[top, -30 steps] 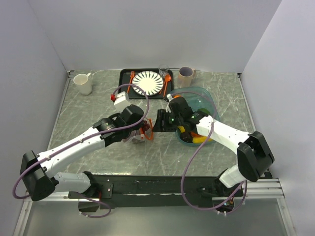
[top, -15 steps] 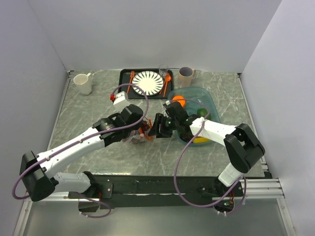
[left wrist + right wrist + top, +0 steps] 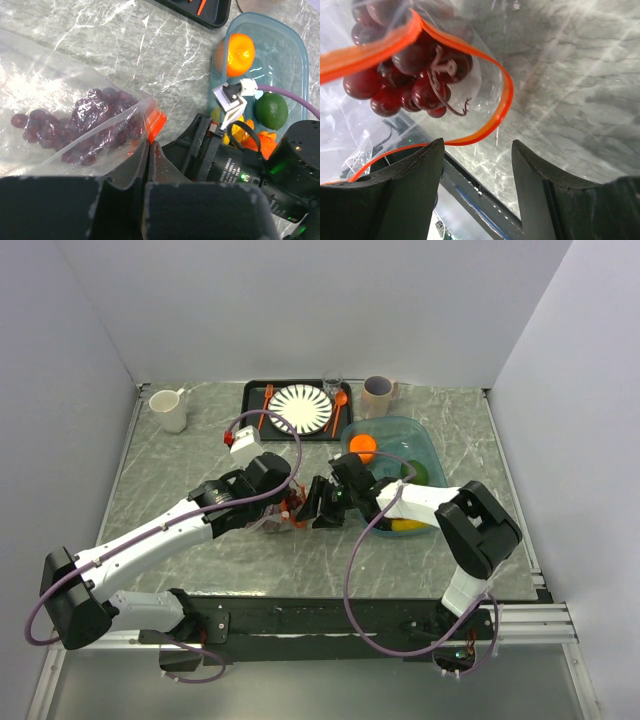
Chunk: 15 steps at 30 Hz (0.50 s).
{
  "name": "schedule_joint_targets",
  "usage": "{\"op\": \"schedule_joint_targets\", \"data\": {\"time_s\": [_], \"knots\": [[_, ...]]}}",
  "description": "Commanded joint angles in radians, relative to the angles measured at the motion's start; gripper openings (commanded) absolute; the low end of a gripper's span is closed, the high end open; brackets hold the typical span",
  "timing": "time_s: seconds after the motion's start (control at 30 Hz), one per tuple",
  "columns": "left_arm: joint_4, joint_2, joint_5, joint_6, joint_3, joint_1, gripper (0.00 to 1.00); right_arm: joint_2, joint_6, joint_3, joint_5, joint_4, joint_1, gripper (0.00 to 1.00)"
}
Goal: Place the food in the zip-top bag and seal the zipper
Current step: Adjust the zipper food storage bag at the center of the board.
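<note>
The clear zip-top bag rests crumpled on the marble counter beside the teal tub. A bunch of dark purple grapes sits inside it, and its orange-red zipper gapes in a loop. The left gripper is pinched tight on the bag's edge beside the zipper. The right gripper stands at the mouth with its jaws apart, holding nothing.

On the marble table: white mug at ten o'clock, black tray at twelve, beige cup at one, teal tub at three, clear bag dead centre.
</note>
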Motion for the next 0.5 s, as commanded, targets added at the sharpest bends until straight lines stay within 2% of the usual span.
{"op": "schedule_joint_targets", "data": {"time_s": [0.0,0.47], "knots": [[0.021,-0.009,0.000,0.001,0.020,0.002,0.01,0.016,0.042,0.011,-0.012,0.080,0.031,0.63],[0.021,-0.016,0.003,-0.002,0.017,0.004,0.01,0.021,0.111,0.019,0.023,0.100,0.039,0.63]]}}
